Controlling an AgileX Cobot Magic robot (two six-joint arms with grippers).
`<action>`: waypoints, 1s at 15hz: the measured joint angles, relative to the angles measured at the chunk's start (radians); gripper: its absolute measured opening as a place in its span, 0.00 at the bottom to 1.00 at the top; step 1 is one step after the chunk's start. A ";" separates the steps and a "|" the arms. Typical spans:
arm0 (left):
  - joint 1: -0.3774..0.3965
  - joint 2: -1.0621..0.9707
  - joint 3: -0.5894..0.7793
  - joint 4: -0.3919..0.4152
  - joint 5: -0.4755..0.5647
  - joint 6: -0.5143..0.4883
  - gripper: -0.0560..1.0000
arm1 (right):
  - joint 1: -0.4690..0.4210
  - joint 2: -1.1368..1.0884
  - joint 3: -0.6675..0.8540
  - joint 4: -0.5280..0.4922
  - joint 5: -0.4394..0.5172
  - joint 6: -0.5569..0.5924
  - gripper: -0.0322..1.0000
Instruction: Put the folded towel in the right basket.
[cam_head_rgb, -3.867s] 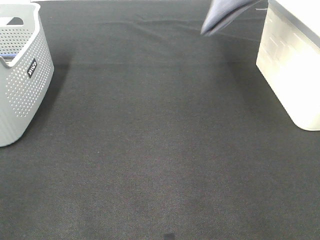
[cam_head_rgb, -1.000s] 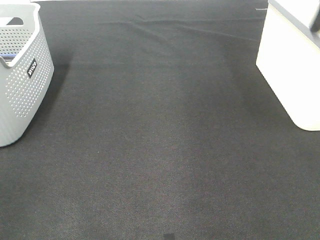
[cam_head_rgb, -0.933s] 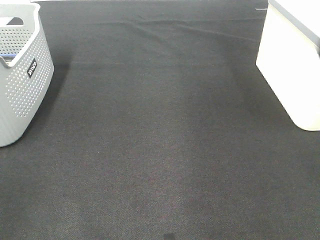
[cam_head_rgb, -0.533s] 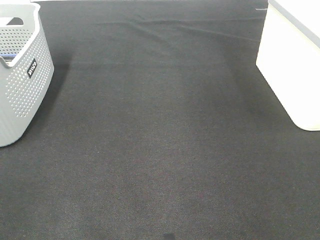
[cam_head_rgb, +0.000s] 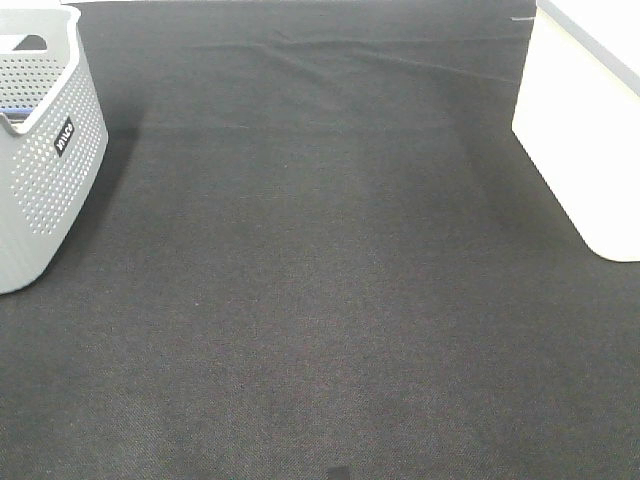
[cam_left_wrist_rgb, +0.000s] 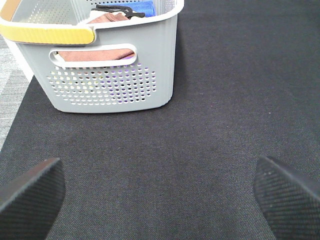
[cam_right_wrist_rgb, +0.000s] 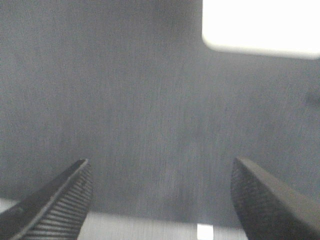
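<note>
Dark towel gone from view beside the white basket (cam_head_rgb: 580, 140) since earlier.

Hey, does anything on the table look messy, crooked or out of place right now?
Only one small thing: the black cloth has a raised wrinkle near its far edge. Both baskets, grey and white, stand upright with nothing spilled.

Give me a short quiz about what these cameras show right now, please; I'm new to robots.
1. True or false: a towel lies on the black mat between the two baskets.
2. Which basket has dotted holes in its wall: A) the grey basket, B) the white basket?
3. Fill in: the left end effector and the right end effector both stand ____.

Key: 1 false; 2 A; 3 open.
</note>
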 joint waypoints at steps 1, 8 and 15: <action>0.000 0.000 0.000 0.000 0.000 0.000 0.98 | 0.000 -0.043 0.001 0.000 -0.002 0.000 0.74; 0.000 0.000 0.000 0.000 0.000 0.000 0.98 | 0.000 -0.090 0.001 0.000 -0.002 0.000 0.74; 0.000 0.000 0.000 0.000 0.000 0.000 0.98 | -0.121 -0.119 0.001 0.008 -0.004 0.000 0.74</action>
